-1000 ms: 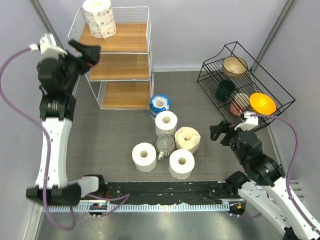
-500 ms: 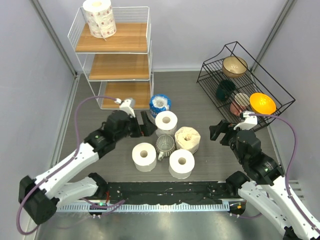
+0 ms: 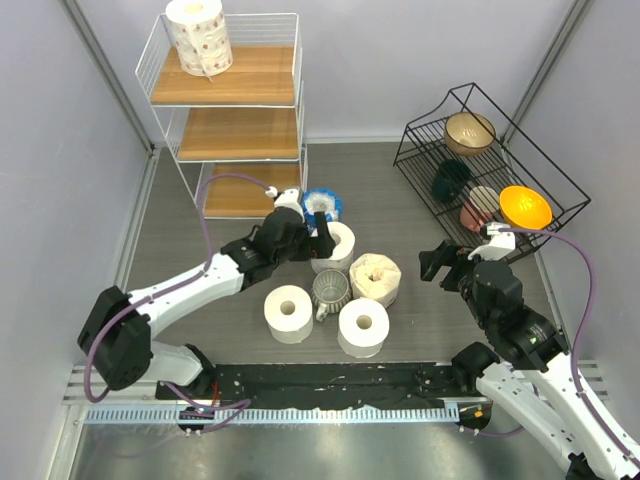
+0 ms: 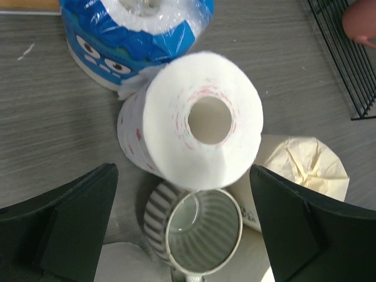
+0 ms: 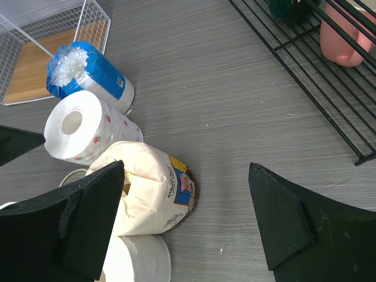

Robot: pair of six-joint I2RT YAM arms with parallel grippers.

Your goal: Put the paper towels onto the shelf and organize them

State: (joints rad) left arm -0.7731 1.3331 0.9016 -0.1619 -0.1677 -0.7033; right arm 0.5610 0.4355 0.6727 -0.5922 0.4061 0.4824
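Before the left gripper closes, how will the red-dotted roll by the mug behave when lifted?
The red-dotted roll is soft paper around a hollow core, so squeezing probably dents it. It looks light. Standing on end, it should not roll, but may nudge the mug beside it.

**A mug and a rack of bowls**

A clear ribbed mug (image 3: 330, 291) stands upright on the grey desk (image 3: 390, 190), with its handle toward the near edge. At the right side sits a black wire rack (image 3: 428, 150). It holds a brown bowl (image 3: 469, 132), a dark green cup (image 3: 451, 180), a pink cup (image 3: 478, 208) and a bright orange bowl (image 3: 525, 207) at its near end.
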